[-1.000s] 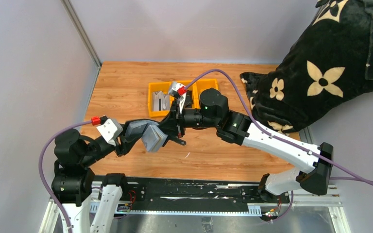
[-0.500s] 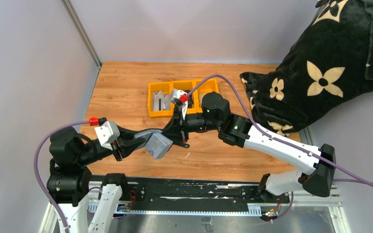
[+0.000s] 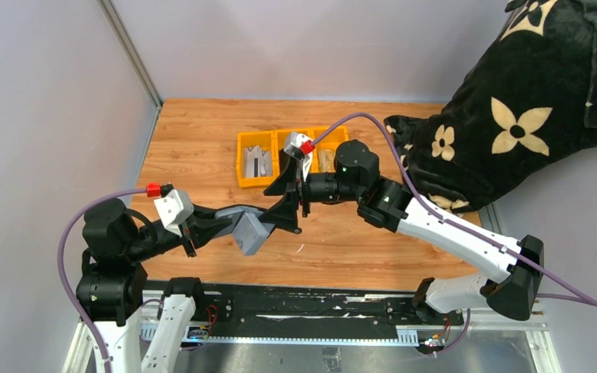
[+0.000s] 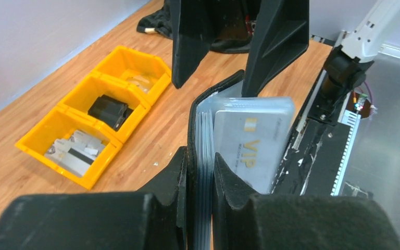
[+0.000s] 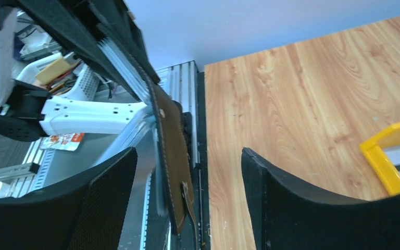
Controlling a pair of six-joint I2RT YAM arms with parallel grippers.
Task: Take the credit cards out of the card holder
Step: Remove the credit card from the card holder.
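The black card holder (image 3: 250, 231) hangs above the table's near middle, held edge-on. My left gripper (image 4: 200, 156) is shut on it, pinching the black cover (image 4: 192, 125) and its stack of clear sleeves. A silvery credit card (image 4: 250, 146) marked VIP in gold shows in the outermost sleeve. My right gripper (image 3: 289, 203) stands open just beyond the holder's far edge, one finger on each side, not touching it. In the right wrist view the holder (image 5: 169, 140) with its strap tab hangs between the wide-apart fingers (image 5: 104, 208).
A yellow three-compartment tray (image 3: 241, 184) sits at the back middle of the table, holding grey flat pieces (image 4: 75, 153) and a black object (image 4: 108, 110). A black flower-patterned blanket (image 3: 513, 116) fills the back right. The black base rail (image 3: 303, 311) runs along the near edge.
My right gripper has opened and drawn back to the right, off the holder. My left gripper has closed tighter on the holder and kept it at about the same height.
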